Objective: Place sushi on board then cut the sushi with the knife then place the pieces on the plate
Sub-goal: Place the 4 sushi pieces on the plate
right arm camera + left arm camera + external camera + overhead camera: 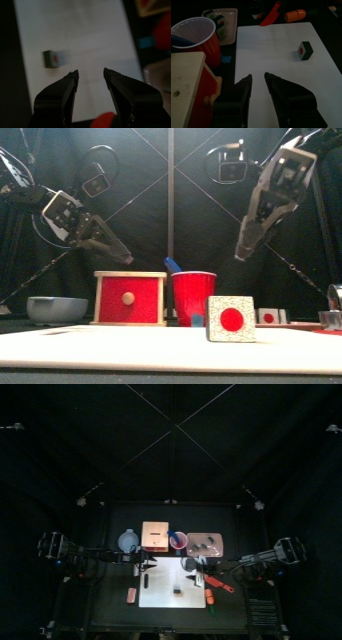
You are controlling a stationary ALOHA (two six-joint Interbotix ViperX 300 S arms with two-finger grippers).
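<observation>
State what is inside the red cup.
A blue toy knife stands in the red cup, its top poking above the rim. The cup wall hides its lower part and the bottom.

No words, numbers, brand names or labels can be read anywhere in these views. The nearest thing to a mark is the block of small white print at the lower right of the table, too blurred to read. The plain red round spot on the pale face of the sushi piece (pixel 231 319) standing on the white board (pixel 107 346) bears no lettering. The red cup (pixel 194 298) and the red drawer front of the wooden box (pixel 130 298) are likewise plain.
</observation>
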